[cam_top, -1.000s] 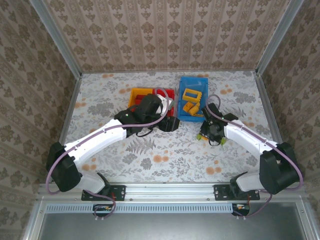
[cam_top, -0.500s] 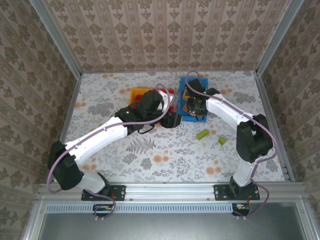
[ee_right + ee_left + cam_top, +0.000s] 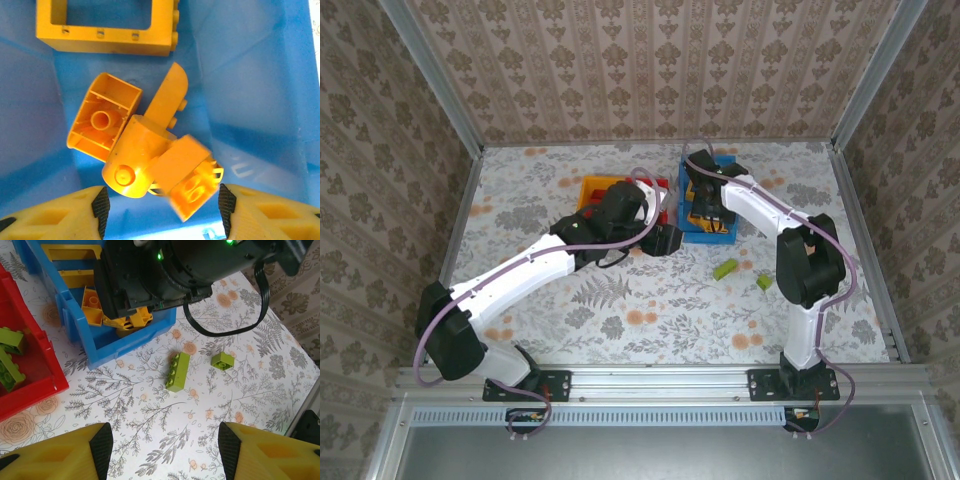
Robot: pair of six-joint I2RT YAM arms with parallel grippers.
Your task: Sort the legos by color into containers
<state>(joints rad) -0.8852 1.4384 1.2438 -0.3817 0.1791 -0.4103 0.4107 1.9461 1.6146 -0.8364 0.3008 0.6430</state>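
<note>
My right gripper (image 3: 162,212) hangs open over the blue bin (image 3: 250,75). Just below its fingers lies a blurred orange-yellow lego (image 3: 192,182), touching neither pad, against a heap of orange-yellow legos (image 3: 132,150) and a hollow frame (image 3: 107,27). In the top view this gripper (image 3: 705,205) sits over the blue bin (image 3: 725,160). My left gripper (image 3: 165,450) is open and holds nothing above bare table; in the top view it (image 3: 665,240) is just in front of the red bin (image 3: 660,185). Two lime green legos (image 3: 177,371) (image 3: 222,360) lie on the table.
The red bin (image 3: 30,390) holds green legos (image 3: 7,357). An orange-yellow bin (image 3: 592,185) stands left of the red one. The two green legos (image 3: 724,269) (image 3: 764,282) lie on open table in front of the blue bin. Metal rails border the table.
The right arm swung from the green legos on the table to over the blue bin and opened its jaws, letting go of an orange-yellow lego. The left arm has hardly moved.
</note>
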